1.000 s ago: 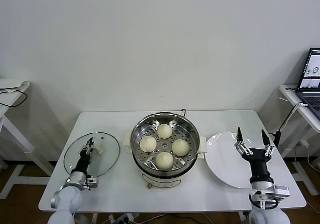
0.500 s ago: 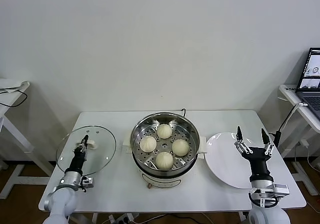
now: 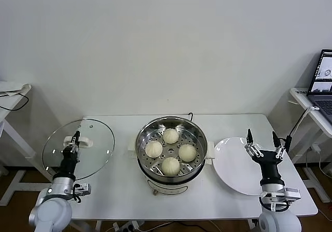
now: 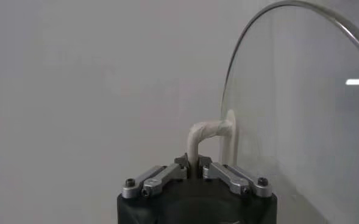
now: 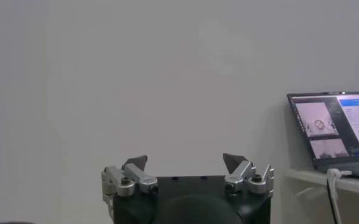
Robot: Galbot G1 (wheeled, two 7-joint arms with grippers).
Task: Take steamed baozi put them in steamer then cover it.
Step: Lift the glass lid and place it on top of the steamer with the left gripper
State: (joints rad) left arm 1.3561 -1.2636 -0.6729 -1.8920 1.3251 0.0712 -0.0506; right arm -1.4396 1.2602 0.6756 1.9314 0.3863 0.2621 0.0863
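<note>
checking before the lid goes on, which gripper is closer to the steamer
Right, narrowly. The right gripper hangs open over the white plate beside the steamer; the left gripper holds the cover farther out.

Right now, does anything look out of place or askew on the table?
Nothing stands out. Four baozi sit apart in the steamer; the left gripper holds the cover by its handle.
</note>
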